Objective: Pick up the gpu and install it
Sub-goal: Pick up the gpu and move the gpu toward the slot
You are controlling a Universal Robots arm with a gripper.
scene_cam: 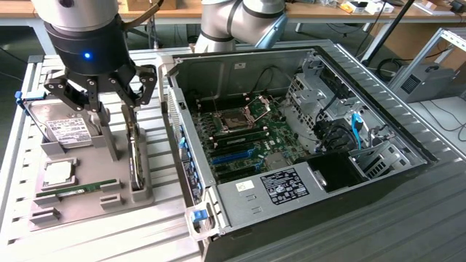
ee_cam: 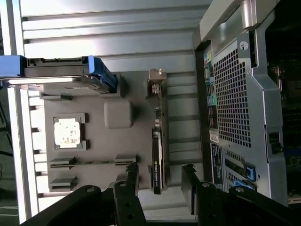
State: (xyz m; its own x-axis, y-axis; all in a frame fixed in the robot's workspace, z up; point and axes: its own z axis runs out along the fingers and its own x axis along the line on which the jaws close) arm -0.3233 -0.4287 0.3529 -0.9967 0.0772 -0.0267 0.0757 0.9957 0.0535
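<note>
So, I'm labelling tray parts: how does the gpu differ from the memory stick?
The gpu is larger, black-faced with a silver bracket; the memory stick is slim and green. The open gripper straddles the gpu; the memory stick lies clear of it. Both stand on edge in the grey tray.

Gpu: thin expansion card standing upright on its long edge in a slot of the grey holder plate, untouched. It runs along the plate's edge nearest the open computer case. Seen edge-on, it shows a black cooler face and a green board. Its narrow silver end bracket sits at the plate corner nearest the hard drive
</note>
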